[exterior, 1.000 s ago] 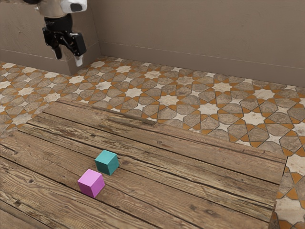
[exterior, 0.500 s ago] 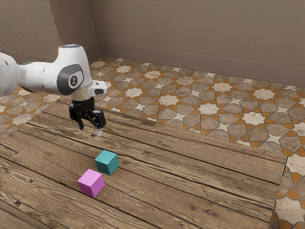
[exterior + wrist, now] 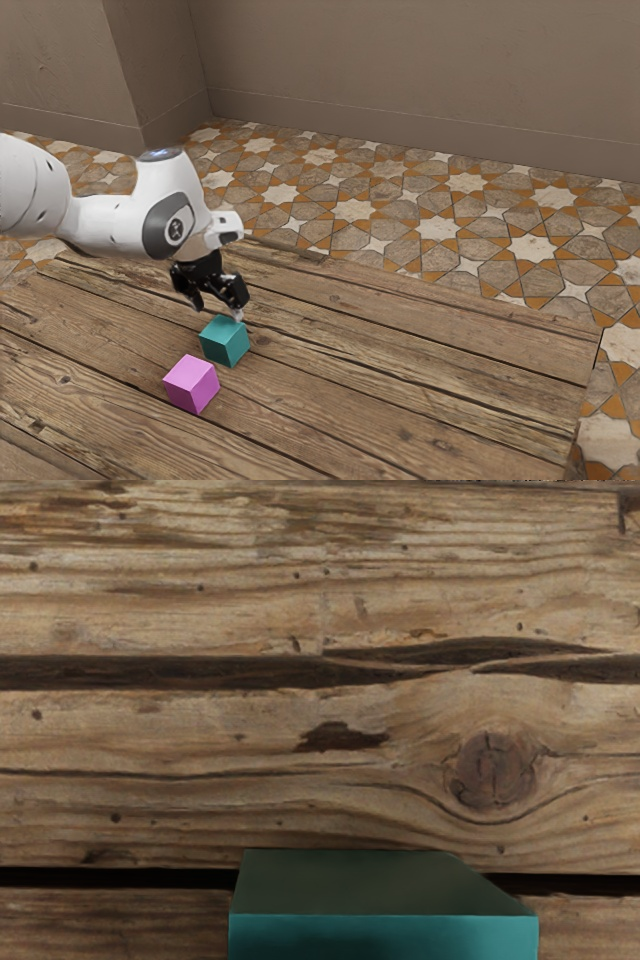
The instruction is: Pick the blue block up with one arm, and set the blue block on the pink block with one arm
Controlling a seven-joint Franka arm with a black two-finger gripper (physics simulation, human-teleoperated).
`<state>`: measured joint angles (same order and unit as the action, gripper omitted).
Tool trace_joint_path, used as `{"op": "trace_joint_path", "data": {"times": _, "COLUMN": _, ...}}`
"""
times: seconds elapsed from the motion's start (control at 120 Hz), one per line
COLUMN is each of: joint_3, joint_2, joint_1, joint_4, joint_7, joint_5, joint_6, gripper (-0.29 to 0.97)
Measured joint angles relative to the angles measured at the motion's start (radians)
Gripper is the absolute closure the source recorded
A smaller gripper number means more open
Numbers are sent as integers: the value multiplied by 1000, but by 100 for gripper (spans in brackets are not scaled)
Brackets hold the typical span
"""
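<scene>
Exterior view. Logged the white arm (image 3: 110, 215) entering from the exterior view's left, elbow low, wrist bent down over the table (image 3: 420, 340) of weathered planks. Found the tool (image 3: 221, 311) pointing downward, poised just above the blue block (image 3: 224, 341), more teal than blue in tone, and set slightly toward its far edge. Fingers spread wide with nothing gripped between them; cannot tell whether the pale fingertip grazes the block's upper edge. Noted the blue block lying flat on the table, one corner turned toward the camera. Noted the pink block (image 3: 191, 383) also flat on the table, just beside the blue one, nearer the camera and toward the exterior view's left; cannot tell whether the two touch at a corner. Beyond the table edge, patterned tile floor (image 3: 450, 210) running to a plain beige wall (image 3: 420, 70). Wrist view. Recorded the blue block (image 3: 380, 910) directly under the hand, darker top face and a brighter side face both showing. Around it, bare table planks (image 3: 300, 610) with a dark crack along the grain and a round knot (image 3: 488, 770) near the block.
</scene>
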<state>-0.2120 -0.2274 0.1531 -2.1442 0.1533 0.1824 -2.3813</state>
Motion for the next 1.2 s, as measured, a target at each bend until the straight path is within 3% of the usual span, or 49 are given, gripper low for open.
{"op": "trace_joint_path", "data": {"times": 0.608, "joint_3": 0, "joint_2": -85, "joint_1": 7, "joint_4": -21, "joint_7": 0, "joint_5": 41, "joint_6": -41, "gripper": 0}}
{"op": "trace_joint_path", "data": {"times": 0.65, "joint_3": 1, "joint_2": -85, "joint_1": 6, "joint_4": -21, "joint_7": 0, "joint_5": 43, "joint_6": -42, "gripper": 4}}
{"op": "trace_joint_path", "data": {"times": 0.742, "joint_3": 2, "joint_2": -82, "joint_1": 13, "joint_4": -18, "joint_7": -1, "joint_5": 43, "joint_6": -42, "gripper": 26}}
{"op": "trace_joint_path", "data": {"times": 0.833, "joint_3": 2, "joint_2": -74, "joint_1": 19, "joint_4": -16, "joint_7": -7, "joint_5": 38, "joint_6": -41, "gripper": 35}}
{"op": "trace_joint_path", "data": {"times": 1.033, "joint_3": -1, "joint_2": 15, "joint_1": 31, "joint_4": -22, "joint_7": -18, "joint_5": 23, "joint_6": -19, "gripper": 28}}
{"op": "trace_joint_path", "data": {"times": 1.2, "joint_3": -1, "joint_2": 213, "joint_1": 34, "joint_4": -123, "joint_7": -19, "joint_5": -4, "joint_6": 37, "gripper": 29}}
